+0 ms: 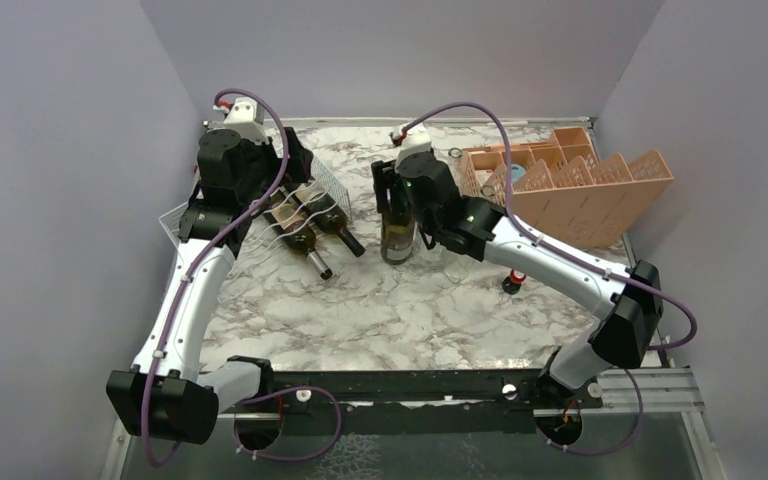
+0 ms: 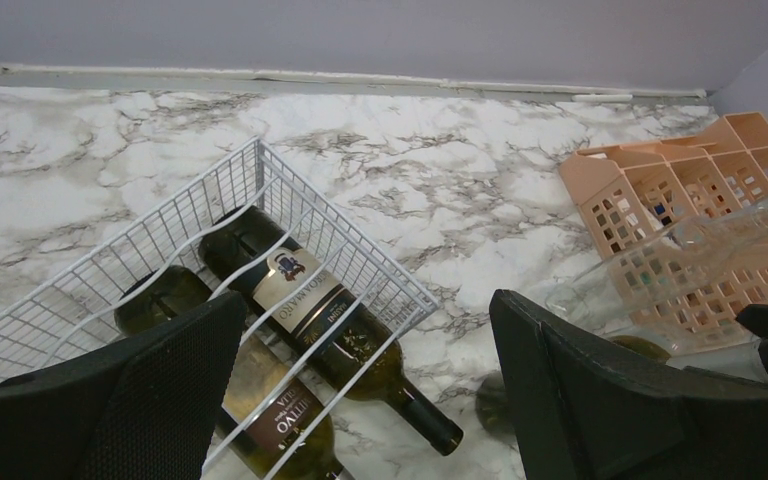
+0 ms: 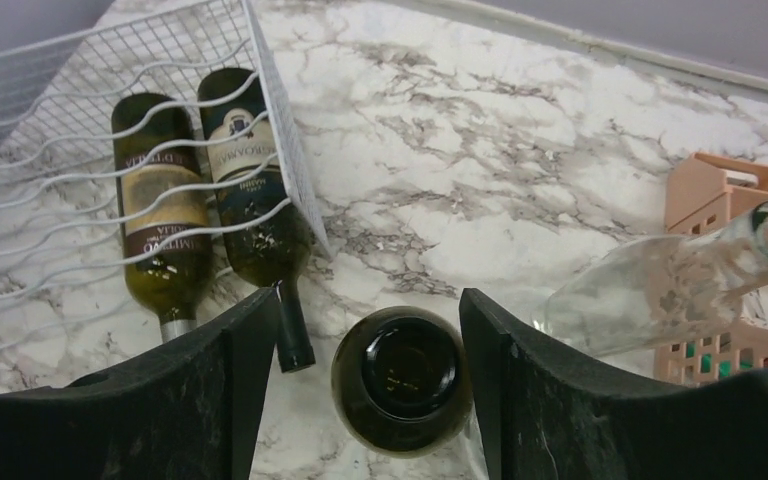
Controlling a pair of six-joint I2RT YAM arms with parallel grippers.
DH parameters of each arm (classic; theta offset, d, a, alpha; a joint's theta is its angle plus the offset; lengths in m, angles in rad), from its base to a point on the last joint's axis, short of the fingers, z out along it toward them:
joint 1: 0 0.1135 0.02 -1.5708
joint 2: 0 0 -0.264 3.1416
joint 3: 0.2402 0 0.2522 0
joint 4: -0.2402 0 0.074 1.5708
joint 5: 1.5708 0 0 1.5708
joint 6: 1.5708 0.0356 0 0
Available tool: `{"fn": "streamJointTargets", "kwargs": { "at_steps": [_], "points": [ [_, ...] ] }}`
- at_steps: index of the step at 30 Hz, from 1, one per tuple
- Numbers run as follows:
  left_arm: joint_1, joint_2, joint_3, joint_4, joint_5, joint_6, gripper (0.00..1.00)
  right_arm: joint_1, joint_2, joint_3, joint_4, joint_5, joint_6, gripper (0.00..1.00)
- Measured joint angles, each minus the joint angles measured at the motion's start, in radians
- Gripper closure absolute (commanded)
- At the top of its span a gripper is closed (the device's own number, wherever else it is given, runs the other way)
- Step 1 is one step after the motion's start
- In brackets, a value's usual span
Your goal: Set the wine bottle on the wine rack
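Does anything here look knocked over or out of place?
No. The orange crate at the far right sits flat, and a clear glass bottle stands upright by it.

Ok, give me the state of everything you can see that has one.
left gripper: open, empty.
right gripper: open around the standing bottle, not clamped.
standing bottle: upright on the table.
two labelled bottles: lying in the wine rack.
clear bottle: upright beside the orange crate.
orange crate: flat on the table.
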Motion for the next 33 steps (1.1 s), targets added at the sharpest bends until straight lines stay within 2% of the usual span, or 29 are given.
{"fn": "streamJointTargets", "kwargs": {
  "at_steps": [7,12,15,24,30,33],
  "points": [
    [0.0,0.0,-0.009,0.013,0.061,0.014,0.01,0.0,0.04,0.002,-0.028,-0.048,-0.023,0.61],
    [0.0,-0.002,-0.025,0.038,0.128,0.023,0.03,-0.003,0.04,0.002,-0.032,-0.058,-0.063,0.89],
    [-0.003,-0.006,-0.058,0.076,0.203,0.034,0.05,-0.003,0.039,0.002,-0.031,-0.072,-0.088,0.99],
    [-0.098,-0.017,-0.2,0.224,0.423,0.125,0.09,-0.003,0.025,0.002,-0.039,-0.118,-0.139,0.99],
    [-0.229,-0.122,-0.495,0.472,0.447,0.188,0.07,-0.003,-0.044,0.002,-0.047,-0.136,-0.126,0.99],
    [-0.298,-0.12,-0.552,0.529,0.419,0.211,0.03,-0.003,-0.092,0.002,-0.047,-0.15,-0.113,0.99]
  ]
}}
